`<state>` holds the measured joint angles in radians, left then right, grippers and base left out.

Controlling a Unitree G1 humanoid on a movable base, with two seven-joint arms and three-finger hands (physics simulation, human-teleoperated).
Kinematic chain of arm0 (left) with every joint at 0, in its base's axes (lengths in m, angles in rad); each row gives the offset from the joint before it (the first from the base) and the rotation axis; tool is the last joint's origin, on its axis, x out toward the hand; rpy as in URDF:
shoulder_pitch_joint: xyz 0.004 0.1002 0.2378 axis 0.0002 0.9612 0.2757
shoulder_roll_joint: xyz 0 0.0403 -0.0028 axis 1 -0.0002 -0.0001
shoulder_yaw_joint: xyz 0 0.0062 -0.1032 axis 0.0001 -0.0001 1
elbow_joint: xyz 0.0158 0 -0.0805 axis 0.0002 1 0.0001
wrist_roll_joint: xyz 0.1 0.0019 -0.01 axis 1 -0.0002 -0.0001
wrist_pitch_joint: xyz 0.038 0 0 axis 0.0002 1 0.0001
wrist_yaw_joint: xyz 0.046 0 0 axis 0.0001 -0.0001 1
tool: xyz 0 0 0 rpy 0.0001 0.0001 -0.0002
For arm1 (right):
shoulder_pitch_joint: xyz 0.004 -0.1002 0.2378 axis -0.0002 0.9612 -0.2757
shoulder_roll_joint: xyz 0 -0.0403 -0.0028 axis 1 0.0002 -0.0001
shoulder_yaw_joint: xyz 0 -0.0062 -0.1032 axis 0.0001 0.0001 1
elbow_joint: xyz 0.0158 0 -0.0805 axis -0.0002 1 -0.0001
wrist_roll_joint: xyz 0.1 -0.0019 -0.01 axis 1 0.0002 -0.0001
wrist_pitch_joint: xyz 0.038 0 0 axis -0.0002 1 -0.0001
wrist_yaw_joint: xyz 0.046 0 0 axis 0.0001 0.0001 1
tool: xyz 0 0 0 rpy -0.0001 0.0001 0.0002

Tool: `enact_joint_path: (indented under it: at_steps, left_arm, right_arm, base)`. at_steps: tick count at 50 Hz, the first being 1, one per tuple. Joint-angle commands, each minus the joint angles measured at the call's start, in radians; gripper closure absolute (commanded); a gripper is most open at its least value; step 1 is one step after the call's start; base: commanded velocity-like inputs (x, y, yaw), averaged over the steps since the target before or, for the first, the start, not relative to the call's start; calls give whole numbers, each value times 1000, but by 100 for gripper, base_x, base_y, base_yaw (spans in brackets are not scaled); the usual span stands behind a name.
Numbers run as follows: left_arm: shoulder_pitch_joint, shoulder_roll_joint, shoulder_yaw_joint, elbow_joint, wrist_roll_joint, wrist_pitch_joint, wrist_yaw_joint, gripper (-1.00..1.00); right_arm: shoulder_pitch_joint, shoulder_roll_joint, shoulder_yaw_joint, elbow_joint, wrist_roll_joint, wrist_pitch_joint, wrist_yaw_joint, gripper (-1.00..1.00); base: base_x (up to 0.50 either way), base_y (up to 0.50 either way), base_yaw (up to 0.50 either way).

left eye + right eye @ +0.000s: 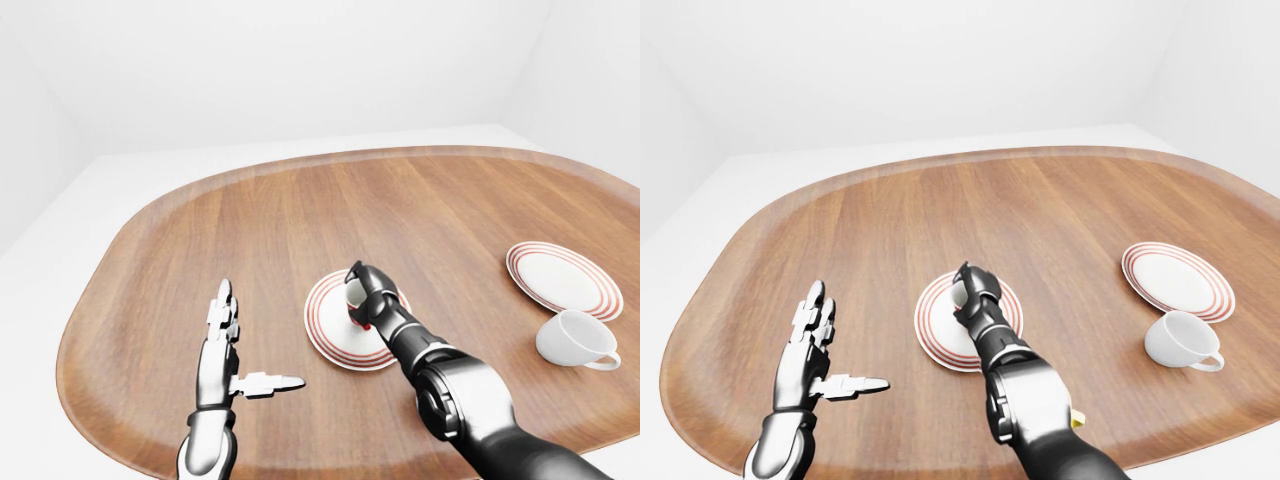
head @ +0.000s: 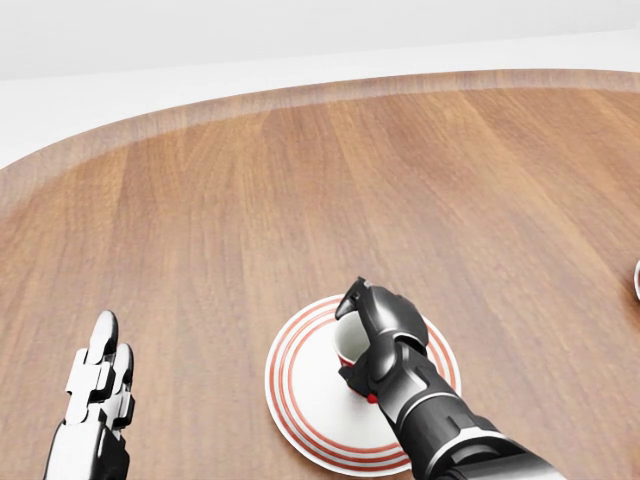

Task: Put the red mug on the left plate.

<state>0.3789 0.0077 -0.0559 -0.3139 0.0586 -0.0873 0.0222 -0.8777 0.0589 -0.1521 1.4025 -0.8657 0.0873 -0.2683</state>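
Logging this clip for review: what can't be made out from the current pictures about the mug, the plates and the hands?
- Red mug: mostly covered by the right hand in all views; whether its base touches the left plate is hidden.
- Right plate: cut off by the head view's right edge.
- White mug: outside the head view.
- Left hand: its wrist is cut off by the head view's bottom edge.

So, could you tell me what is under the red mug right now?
The left plate, white with red rings, lies beneath the red mug. The right hand covers the mug's base, so actual contact cannot be seen.
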Motion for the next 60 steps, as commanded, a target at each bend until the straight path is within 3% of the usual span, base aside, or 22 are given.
enact_joint_path:
  at_steps: [1,12,37,38,39,60]
  left_arm:
    - [0,1,-2,-1,3,0,3,-100]
    - [-2,1,-1,-2,2,0,3,-100]
    - [-13,1,-5,7,8,0,5,-100]
    - [-13,1,-5,8,8,0,5,-100]
    - [-13,1,-5,8,9,0,6,-100]
    - [-5,3,-9,8,14,0,8,-100]
  right_arm:
    - [9,3,1,-2,-4,0,-81,100]
    - [14,4,-24,-4,35,0,43,100]
    - [17,9,-20,-2,23,0,23,100]
    - [19,10,-21,-3,23,0,19,76]
    - [20,10,-20,-2,21,0,19,-100]
    - [26,10,-26,-2,17,0,34,-100]
  base:
    - [0,0,0]
    - [0,0,0]
    - [0,0,0]
    - [0,0,0]
    - [0,0,0]
    - [0,0,0]
